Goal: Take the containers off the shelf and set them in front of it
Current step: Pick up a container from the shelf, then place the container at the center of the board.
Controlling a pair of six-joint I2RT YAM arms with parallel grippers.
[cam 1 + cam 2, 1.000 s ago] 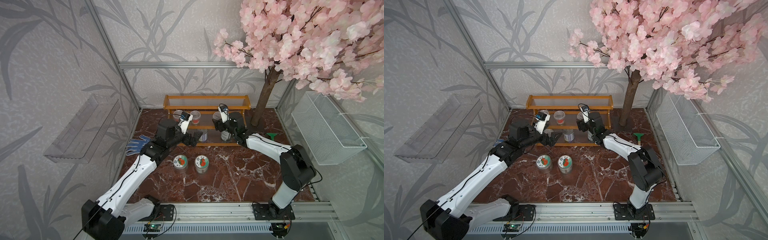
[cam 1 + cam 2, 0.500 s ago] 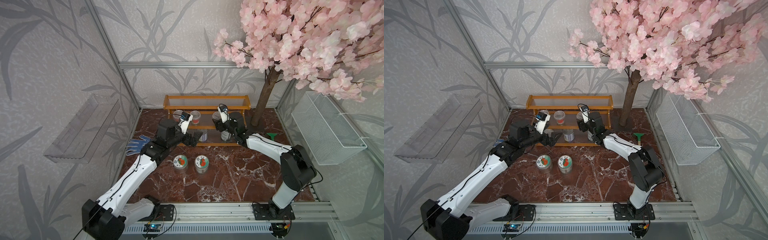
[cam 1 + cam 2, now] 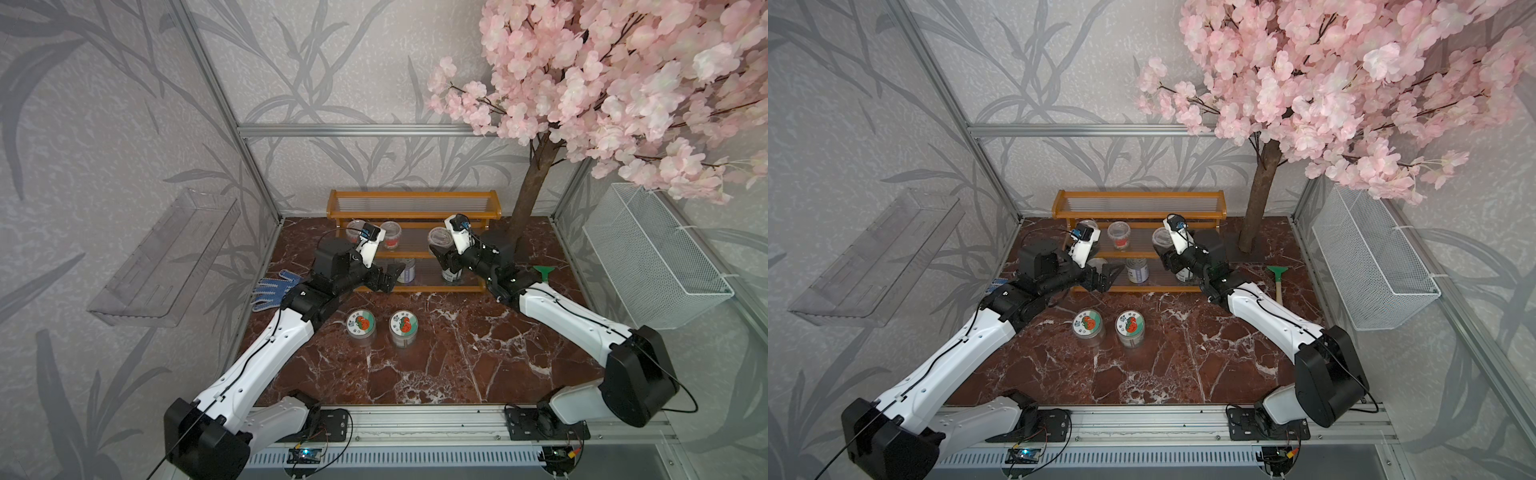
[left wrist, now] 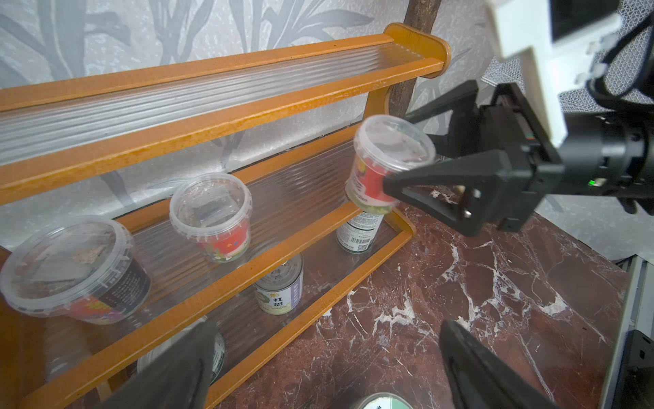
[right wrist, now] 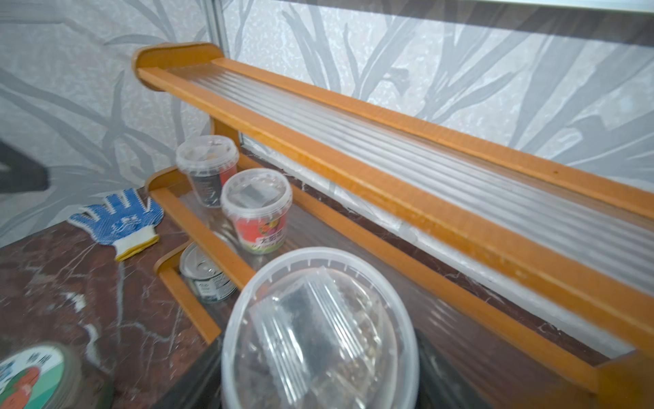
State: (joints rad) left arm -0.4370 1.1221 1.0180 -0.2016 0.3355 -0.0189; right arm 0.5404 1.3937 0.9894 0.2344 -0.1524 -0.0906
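Right claw (image 4: 398, 152) clamps your tilted cup (image 4: 371, 177) | left claw (image 3: 395, 278) wide, empty | can (image 4: 219, 357) behind its finger half hidden from you

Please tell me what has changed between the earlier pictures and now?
The right gripper has closed a little on the plastic cup at the right end of the middle tier of the shelf; it holds it tilted. The left gripper stays open by the bottom tier. The two jars in front, the other two cups and the cans have not moved.
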